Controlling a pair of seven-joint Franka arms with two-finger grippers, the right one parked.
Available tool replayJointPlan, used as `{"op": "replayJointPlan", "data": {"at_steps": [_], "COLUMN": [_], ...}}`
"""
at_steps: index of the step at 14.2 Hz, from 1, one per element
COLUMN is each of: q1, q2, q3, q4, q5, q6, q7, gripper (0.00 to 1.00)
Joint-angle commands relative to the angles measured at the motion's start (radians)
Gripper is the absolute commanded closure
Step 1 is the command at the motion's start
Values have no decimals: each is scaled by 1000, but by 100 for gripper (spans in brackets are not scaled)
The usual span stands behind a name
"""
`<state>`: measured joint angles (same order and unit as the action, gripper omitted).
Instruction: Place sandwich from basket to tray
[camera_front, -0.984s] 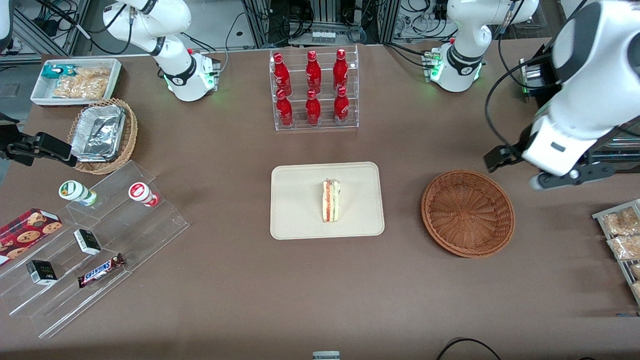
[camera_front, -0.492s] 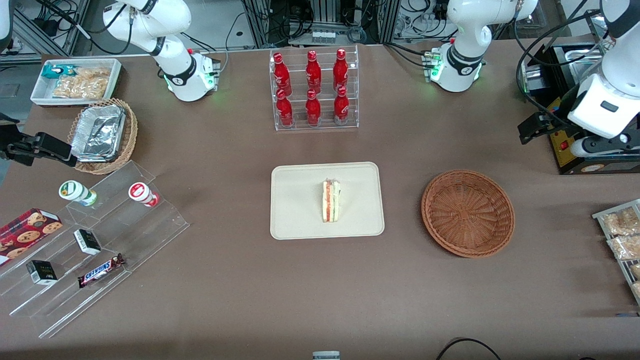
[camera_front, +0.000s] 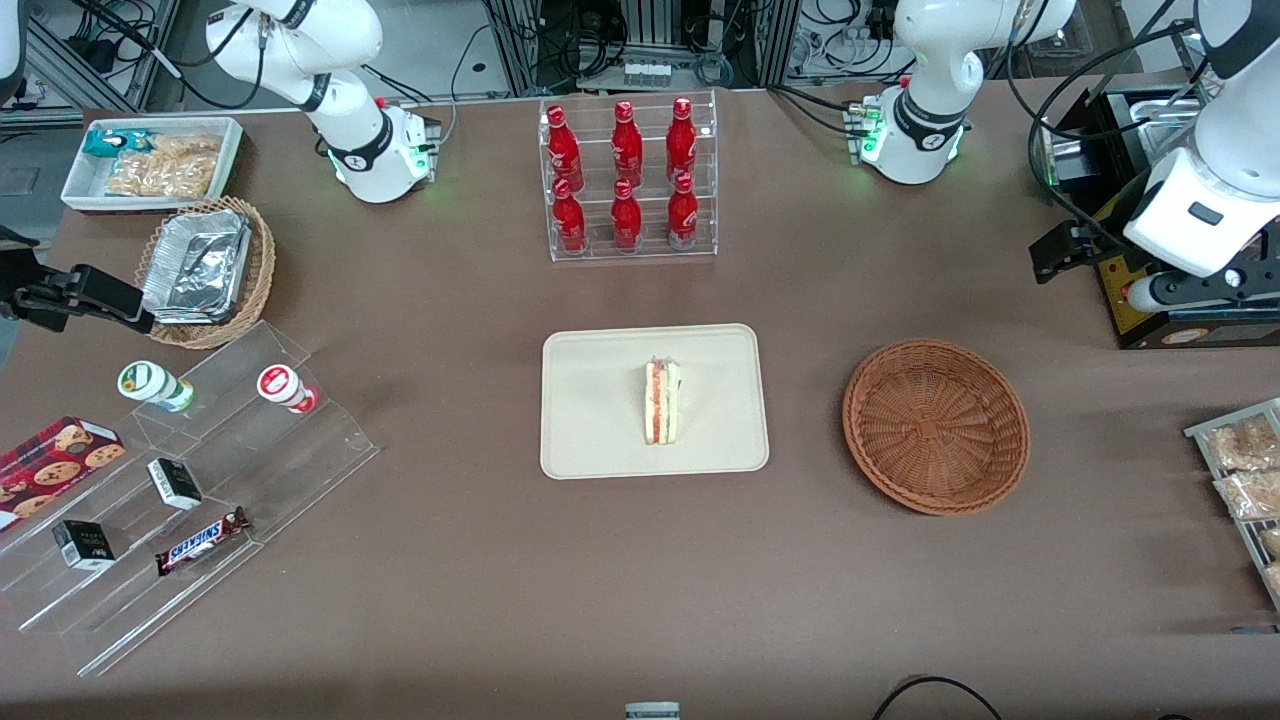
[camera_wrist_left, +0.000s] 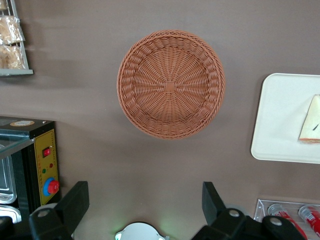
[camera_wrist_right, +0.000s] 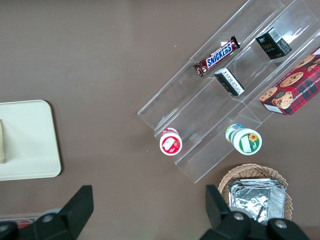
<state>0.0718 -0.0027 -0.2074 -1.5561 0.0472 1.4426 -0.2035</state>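
The sandwich (camera_front: 662, 402), a pale wedge with red and green filling showing along its edge, lies on the cream tray (camera_front: 600, 400) in the middle of the table. The round reddish-brown basket (camera_front: 935, 427) sits beside the tray toward the working arm's end, with nothing in it. My gripper (camera_front: 1105, 270) hangs high above the table, farther from the front camera than the basket and apart from it. It is open and holds nothing. The left wrist view shows the gripper (camera_wrist_left: 145, 202) with its fingers spread wide, the basket (camera_wrist_left: 171, 83), the tray (camera_wrist_left: 280, 120) and the sandwich (camera_wrist_left: 311, 120).
A clear rack of red bottles (camera_front: 628, 180) stands farther back than the tray. A black box with a red button (camera_wrist_left: 42, 170) sits near my gripper. Snack packets (camera_front: 1240, 480) lie at the working arm's end. Clear steps with snacks (camera_front: 190, 480) and a foil-tray basket (camera_front: 205, 270) are at the parked arm's end.
My gripper has drawn back from beside the basket, farther from the front camera; in the last half second it barely shifted. Sandwich, tray and basket have not moved.
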Motion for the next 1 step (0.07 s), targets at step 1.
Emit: {"op": "replayJointPlan", "data": {"at_steps": [1], "q1": [20], "q2": [-16], "q3": [-7], "q4": [-7], "q5": [-17], "q6": [-5], "q7": [48], "gripper": [0]}}
